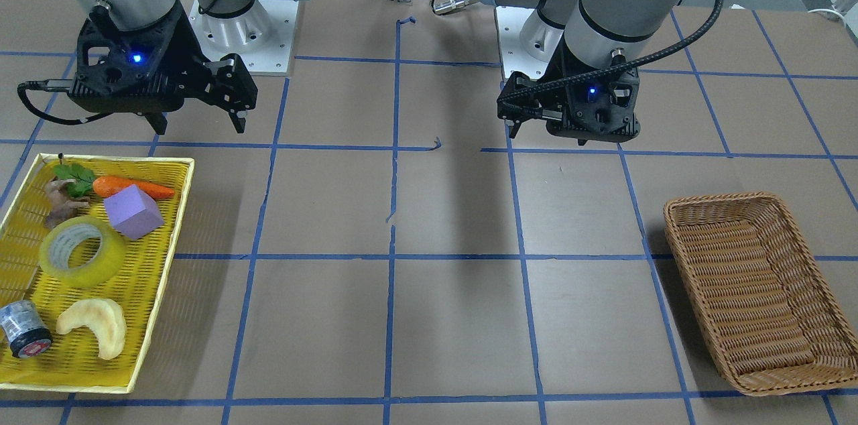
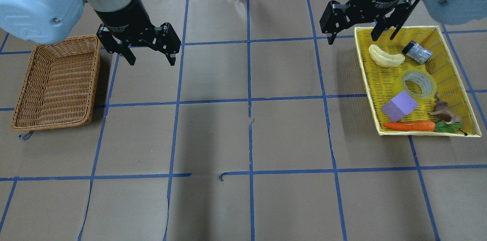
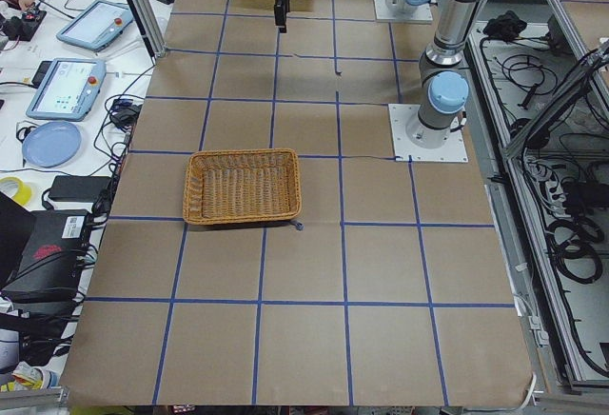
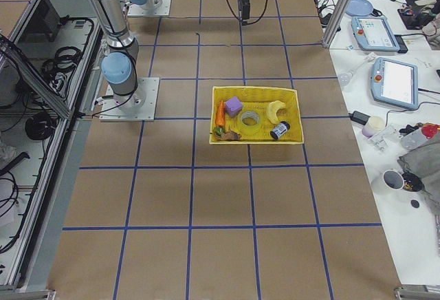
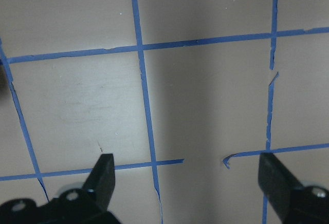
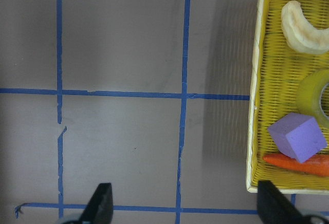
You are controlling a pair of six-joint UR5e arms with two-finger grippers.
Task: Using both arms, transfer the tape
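The tape [image 1: 82, 252], a yellow translucent roll with a pale core, lies flat in the yellow tray [image 1: 179, 210]. It also shows in the overhead view [image 2: 419, 84], and its edge shows in the right wrist view [image 6: 312, 91]. My right gripper [image 2: 353, 37] is open and empty. It hovers above the table at the tray's far corner, and also shows in the front view [image 1: 199, 122] and its own wrist view [image 6: 185, 196]. My left gripper [image 2: 151, 60] is open and empty, hovering over bare table beside the wicker basket [image 2: 61, 39], as its wrist view [image 5: 187, 170] shows.
The tray also holds a purple cube [image 2: 399, 105], a carrot [image 2: 409, 126], a pale crescent-shaped piece [image 2: 386, 58], a small grey cylinder [image 2: 416, 52] and a brown figure [image 2: 443, 111]. The basket [image 1: 697, 200] holds nothing. Blue tape lines grid the brown table.
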